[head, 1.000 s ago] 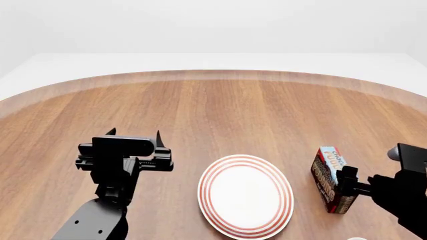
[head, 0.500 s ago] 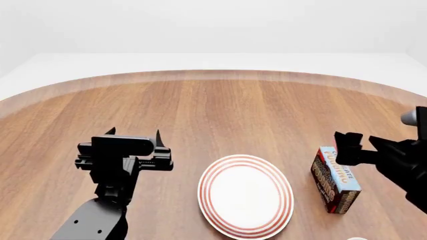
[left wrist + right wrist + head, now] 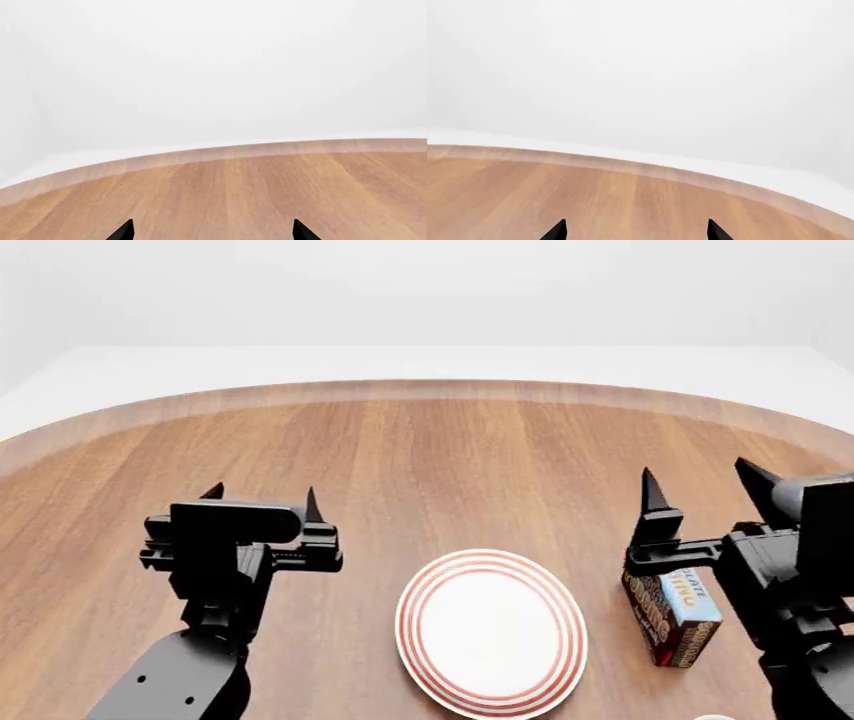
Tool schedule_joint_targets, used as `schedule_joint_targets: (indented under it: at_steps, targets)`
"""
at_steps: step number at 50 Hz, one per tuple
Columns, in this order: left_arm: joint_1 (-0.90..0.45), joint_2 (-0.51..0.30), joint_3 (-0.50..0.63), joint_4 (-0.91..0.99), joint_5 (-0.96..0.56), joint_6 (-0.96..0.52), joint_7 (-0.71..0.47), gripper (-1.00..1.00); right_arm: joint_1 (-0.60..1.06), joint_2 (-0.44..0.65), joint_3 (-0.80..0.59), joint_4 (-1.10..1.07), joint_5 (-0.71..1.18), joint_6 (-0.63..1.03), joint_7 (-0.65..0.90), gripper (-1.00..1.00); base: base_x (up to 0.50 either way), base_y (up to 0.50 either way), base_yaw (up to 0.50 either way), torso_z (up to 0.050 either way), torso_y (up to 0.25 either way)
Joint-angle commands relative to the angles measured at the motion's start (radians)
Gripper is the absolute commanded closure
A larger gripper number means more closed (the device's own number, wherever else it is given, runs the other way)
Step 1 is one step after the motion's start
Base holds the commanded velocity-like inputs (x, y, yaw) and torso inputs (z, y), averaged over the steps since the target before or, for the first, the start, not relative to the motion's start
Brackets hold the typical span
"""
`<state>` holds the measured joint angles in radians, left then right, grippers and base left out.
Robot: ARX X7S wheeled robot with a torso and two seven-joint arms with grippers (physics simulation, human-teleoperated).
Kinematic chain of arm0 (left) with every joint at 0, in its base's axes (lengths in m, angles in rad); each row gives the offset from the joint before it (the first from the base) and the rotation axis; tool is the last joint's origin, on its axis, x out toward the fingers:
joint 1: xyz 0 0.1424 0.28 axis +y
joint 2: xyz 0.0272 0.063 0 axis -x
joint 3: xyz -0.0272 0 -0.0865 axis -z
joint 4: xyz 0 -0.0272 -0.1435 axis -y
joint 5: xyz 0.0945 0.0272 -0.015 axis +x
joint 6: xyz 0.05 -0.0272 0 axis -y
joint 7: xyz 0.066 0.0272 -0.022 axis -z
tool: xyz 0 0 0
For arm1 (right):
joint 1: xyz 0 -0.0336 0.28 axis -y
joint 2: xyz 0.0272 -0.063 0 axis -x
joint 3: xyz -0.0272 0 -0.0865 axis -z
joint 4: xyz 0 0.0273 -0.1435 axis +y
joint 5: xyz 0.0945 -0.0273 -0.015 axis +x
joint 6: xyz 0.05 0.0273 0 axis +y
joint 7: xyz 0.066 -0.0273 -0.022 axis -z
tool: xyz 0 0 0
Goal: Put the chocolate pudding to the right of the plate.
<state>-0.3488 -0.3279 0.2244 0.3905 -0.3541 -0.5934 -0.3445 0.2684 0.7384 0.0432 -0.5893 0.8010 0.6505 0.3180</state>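
- Wooden table (image 3: 441,460): a round-edged top with lengthwise grain fills most of the head view. Its curved far rim meets a plain white surround. The same rim shows in both wrist views.
- Right arm (image 3: 801,640): a black assembly at the right edge of the head view, rising from the near side. Its body stands in front of part of the box.
- Left arm (image 3: 187,670): a black assembly at the near left, well apart from the plate.
- Plate (image 3: 491,630): round and white with concentric red rings at the rim. It lies flat on the table near the front edge, between the two arms.
- Right gripper (image 3: 701,495): fingers spread wide with nothing between them, tips pointing toward the far rim. It is held above the table, over the box. In the right wrist view only the two black fingertips (image 3: 557,231) show, apart, against bare wood.
- Left gripper (image 3: 260,502): fingers spread apart and holding nothing, tips pointing toward the far rim. The left wrist view shows both fingertips (image 3: 123,231) separated over bare wood.
- Chocolate pudding box (image 3: 674,615): lies on the table just to the right of the plate, close beside it but not touching. Light blue face up, dark brown and red side toward the plate. No finger touches it.
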Motion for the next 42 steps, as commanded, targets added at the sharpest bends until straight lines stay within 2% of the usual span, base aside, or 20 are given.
schedule_joint_targets:
  at_steps: [1, 3, 42]
  targets:
    - [-0.011, -0.007, -0.009, 0.044, -0.015, -0.023, -0.011, -1.0, -0.111, -0.023, -0.05, -0.142, -0.158, -0.111, 0.029, -1.0, 0.0, 0.0, 0.0, 0.0, 0.0]
    - [-0.012, -0.008, -0.009, 0.048, -0.017, -0.025, -0.011, -1.0, -0.115, -0.023, -0.062, -0.15, -0.196, -0.124, 0.039, -1.0, 0.0, 0.0, 0.0, 0.0, 0.0]
    - [-0.054, -0.047, -0.046, 0.27, -0.076, -0.13, -0.063, -1.0, -0.065, 0.015, -0.02, -0.282, -0.111, -0.089, 0.069, -1.0, 0.0, 0.0, 0.0, 0.0, 0.0]
